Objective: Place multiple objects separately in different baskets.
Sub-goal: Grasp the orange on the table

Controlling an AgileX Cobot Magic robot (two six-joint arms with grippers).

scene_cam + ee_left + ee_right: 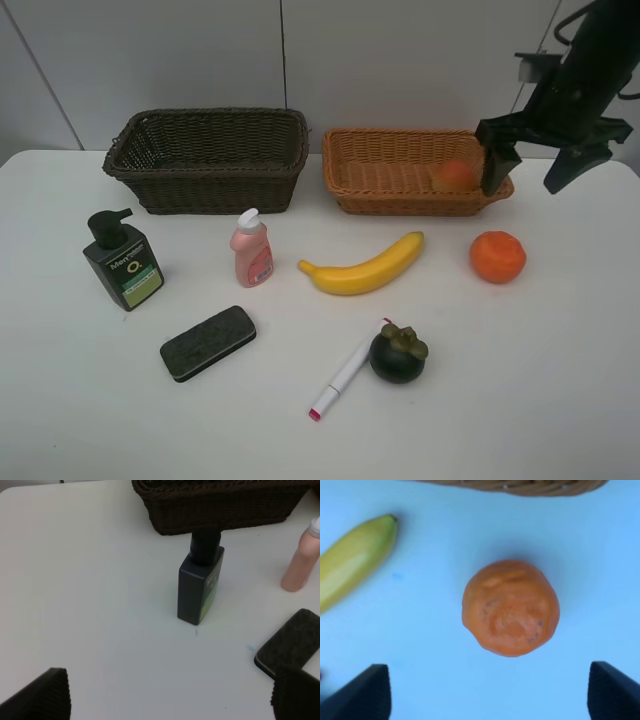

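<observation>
**White tabletop: one fruit sorted, seven things to go**

Across the white tabletop [540, 400] we count eight things to sort and two baskets along the far edge. By our reckoning only one piece is done. The red-orange fruit [453, 175] lies inside the light basket [400, 197], toward its right end. The dark basket [210, 180] beside it shows nothing inside, though its near wall hides part of the floor.

Everything else lies on the tabletop. The orange [498, 256] sits just in front of the light basket's right corner, with the banana [365, 268] to its left. Nearer the camera are the mangosteen [398, 353] and the marker [340, 385], touching or nearly so. On the left stand the pump bottle [124, 262] and the pink bottle [251, 250], both upright, with the eraser [208, 343] lying flat in front of them.

The right fingers [492, 165] are spread wide and hold nothing. They hang above the orange, which the wrist view shows centred between them, so we judge it the next pick. The left fingers [40, 695] are equally wide apart and empty, facing the pump bottle and eraser. We put the job at an early stage.
</observation>
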